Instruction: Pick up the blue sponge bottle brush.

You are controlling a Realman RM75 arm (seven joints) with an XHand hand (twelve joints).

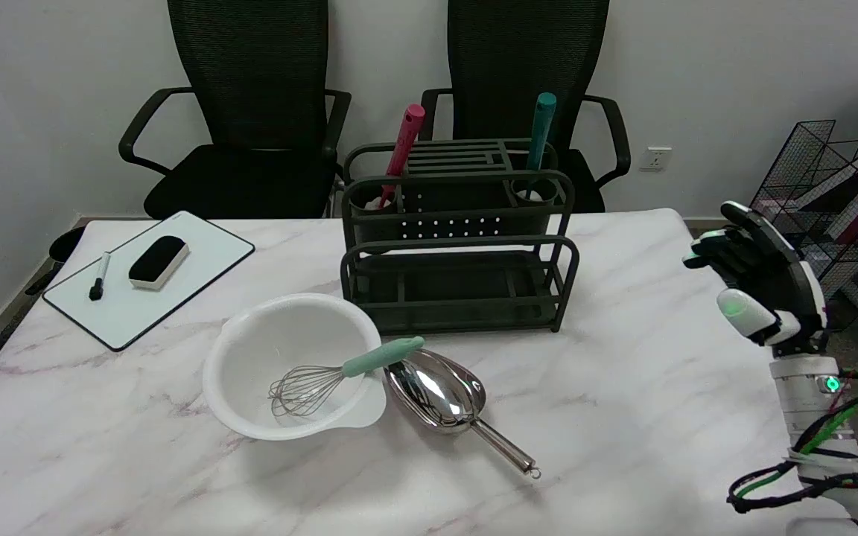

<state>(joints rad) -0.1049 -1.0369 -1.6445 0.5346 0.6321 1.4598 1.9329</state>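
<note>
Right hand (760, 286) hangs empty w/ fingers apart, well off from blue brush (541, 134) in rack (459, 290); tall rail could snag it, I'd guess.

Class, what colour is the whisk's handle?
Pale mint green: the whisk shows only in the head view.

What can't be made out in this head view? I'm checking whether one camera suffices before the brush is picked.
- Blue brush: its sponge head sits inside the rack's right cup, so only the teal handle shows.
- Pink brush: its head is mostly sunk in the left cup.
- Right hand: seen from the thumb side; the palm is partly hidden.
</note>
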